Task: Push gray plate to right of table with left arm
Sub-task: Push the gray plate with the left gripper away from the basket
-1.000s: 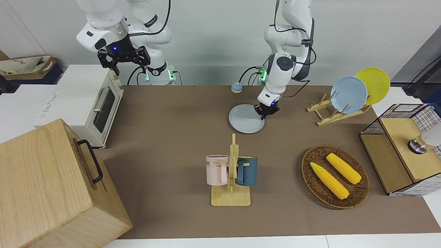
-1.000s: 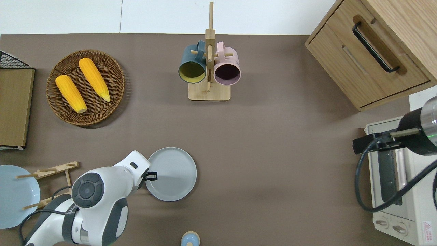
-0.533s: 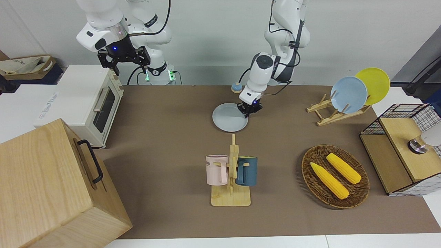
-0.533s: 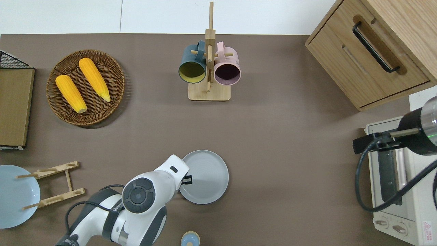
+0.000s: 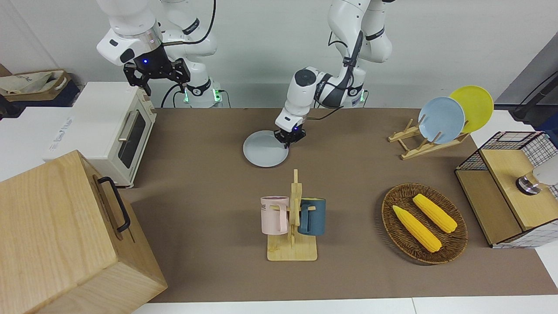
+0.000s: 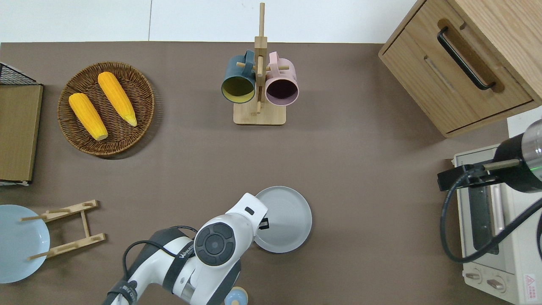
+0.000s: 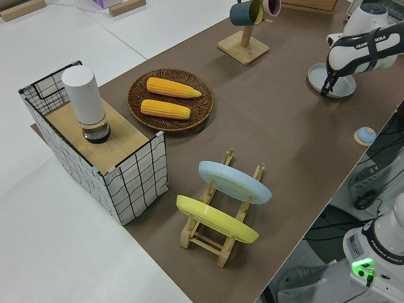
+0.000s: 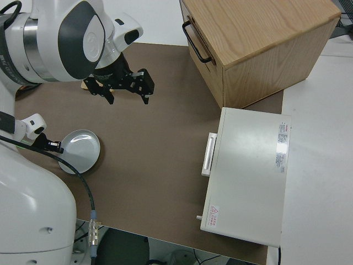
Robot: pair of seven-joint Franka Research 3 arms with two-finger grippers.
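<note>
Left jaws [image 6: 263, 223], narrow, press the gray plate's [image 6: 288, 220] 9 o'clock rim; riding over it would strand the plate mid-bench [image 6: 360, 169]

I see the gray plate [image 6: 284, 220] flat on the table [image 6: 364, 169], near my robots' edge, about midway along — the left tool [image 6: 263, 223] sits at its rim on the left arm's side, seemingly touching. The mug rack [image 6: 259, 91] stands farther out; the corn basket [image 6: 106, 108] lies toward the left arm's end.

Bright even light, soft shadows, seemingly sharp
</note>
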